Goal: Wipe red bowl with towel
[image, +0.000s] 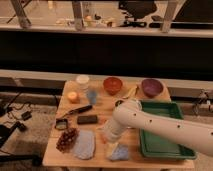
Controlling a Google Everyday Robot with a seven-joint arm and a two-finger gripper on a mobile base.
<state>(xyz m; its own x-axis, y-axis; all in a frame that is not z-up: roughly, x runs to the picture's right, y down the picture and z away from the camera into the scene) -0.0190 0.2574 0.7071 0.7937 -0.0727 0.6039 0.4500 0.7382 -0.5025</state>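
Pincer [105, 136] released and empty, I hover lower centre just right of the limp grey-blue cloth towel [84, 145], needing it before wiping the glossy orange-red bowl [113, 85] upper centre.

light: dim, warm on table [104, 106] | background: dark | focus: soft, blurry throughout

Wooden table [101, 106], centre frame. Upper row: white cup [82, 80], red bowl [113, 85], purple bowl [151, 87]. Right: green tray [167, 145]. Lower left: grapes [66, 140] beside towel [84, 145]. Lower centre: blue pad [119, 153].
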